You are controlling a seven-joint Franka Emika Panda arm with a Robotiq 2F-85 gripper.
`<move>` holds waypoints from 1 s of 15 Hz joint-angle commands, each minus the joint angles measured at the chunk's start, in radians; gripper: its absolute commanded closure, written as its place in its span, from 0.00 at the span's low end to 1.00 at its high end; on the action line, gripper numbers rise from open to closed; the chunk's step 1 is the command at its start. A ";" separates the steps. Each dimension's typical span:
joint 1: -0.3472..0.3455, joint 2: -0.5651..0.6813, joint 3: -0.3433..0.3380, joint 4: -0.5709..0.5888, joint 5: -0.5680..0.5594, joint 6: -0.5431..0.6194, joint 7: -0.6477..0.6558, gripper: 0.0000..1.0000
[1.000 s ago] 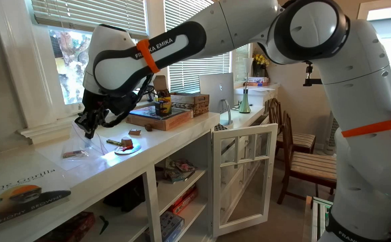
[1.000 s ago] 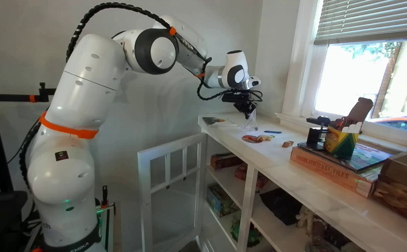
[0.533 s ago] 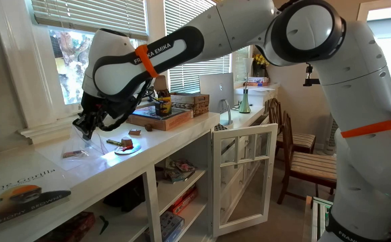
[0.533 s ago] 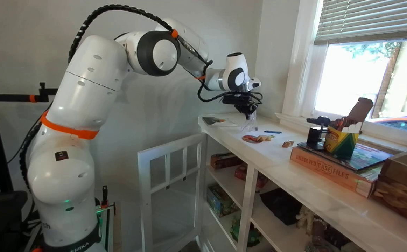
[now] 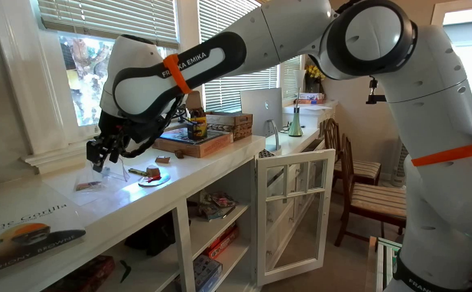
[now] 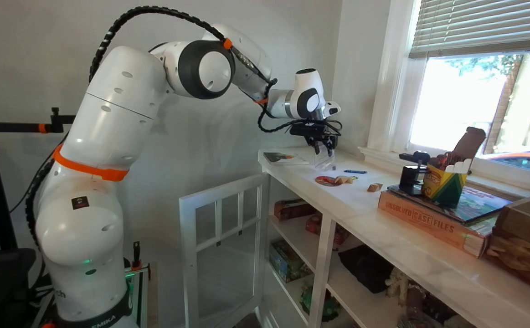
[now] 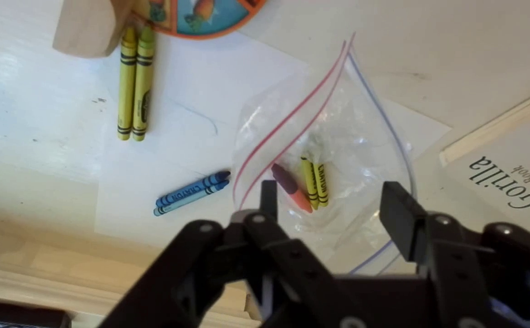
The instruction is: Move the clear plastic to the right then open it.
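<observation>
The clear plastic is a see-through zip bag (image 7: pixel 356 136) with red and blue-purple seal lines, its mouth spread apart. It sits on the white counter, and through it show a purple-and-orange crayon (image 7: pixel 292 187) and two yellow crayons (image 7: pixel 315 182). Above the bag, my gripper (image 7: pixel 330 196) stands open, the fingers well apart. One finger covers part of the blue-purple seal in the wrist view; I cannot tell if it touches. Both exterior views show the gripper (image 5: pixel 105 162) pointing down over the bag (image 6: pixel 324 160), which rises faintly from the counter.
Beside the bag lie blue crayons (image 7: pixel 192 193), yellow-green crayons (image 7: pixel 136 82), a wooden block (image 7: pixel 84 29) and a round picture disc (image 7: pixel 214 20). A book (image 5: pixel 29 227) lies on the counter's other side. An orange box (image 6: pixel 429 223) stands farther along. The glass cabinet door (image 5: pixel 296 215) hangs open.
The arm has moved only slightly. The fingers, together at the bag's upper edge before, have now spread apart. The bag's top has dropped a little and its mouth has shifted.
</observation>
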 commanded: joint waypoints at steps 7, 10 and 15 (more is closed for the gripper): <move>-0.008 0.011 0.001 -0.012 0.003 0.026 0.014 0.00; -0.010 0.023 0.003 -0.007 0.010 0.020 0.010 0.00; -0.013 0.030 0.003 -0.009 0.013 0.020 0.010 0.00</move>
